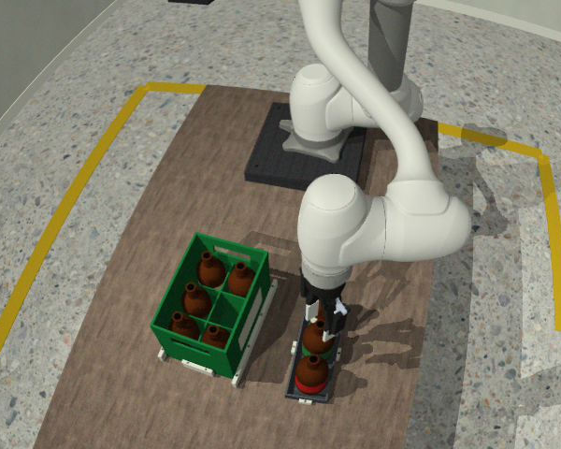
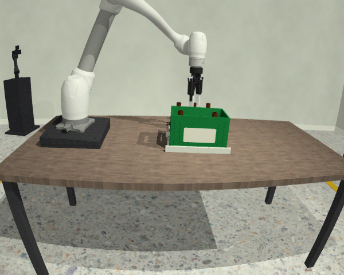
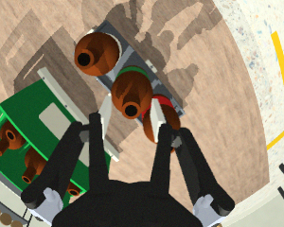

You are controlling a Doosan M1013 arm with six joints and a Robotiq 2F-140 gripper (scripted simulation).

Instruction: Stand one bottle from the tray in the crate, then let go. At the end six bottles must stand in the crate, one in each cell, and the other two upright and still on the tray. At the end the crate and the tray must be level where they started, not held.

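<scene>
The dark tray (image 1: 293, 379) (image 3: 127, 53) holds three upright brown bottles in a row: a red-banded bottle (image 1: 311, 375) (image 3: 170, 122) at the near end, a green-banded bottle (image 1: 313, 338) (image 3: 132, 90) in the middle, and a white-banded bottle (image 3: 100, 53) at the far end, partly hidden by the gripper in the top view. My gripper (image 1: 319, 323) (image 2: 194, 102) (image 3: 131, 105) is partly open and empty, pointing down above the tray. The green crate (image 1: 194, 354) (image 2: 176, 138) (image 3: 26, 101) stands level with several bottles; its middle cell (image 1: 225, 313) on the tray side is empty.
A long white strip (image 1: 259, 325) (image 2: 197, 149) runs along the crate's tray side, and a short white block (image 1: 197, 368) sits at its near end. Small white blocks touch the tray. The robot's black base plate (image 1: 271, 166) (image 2: 73, 140) is behind. Crate walls and bottle necks stand up beside the gripper.
</scene>
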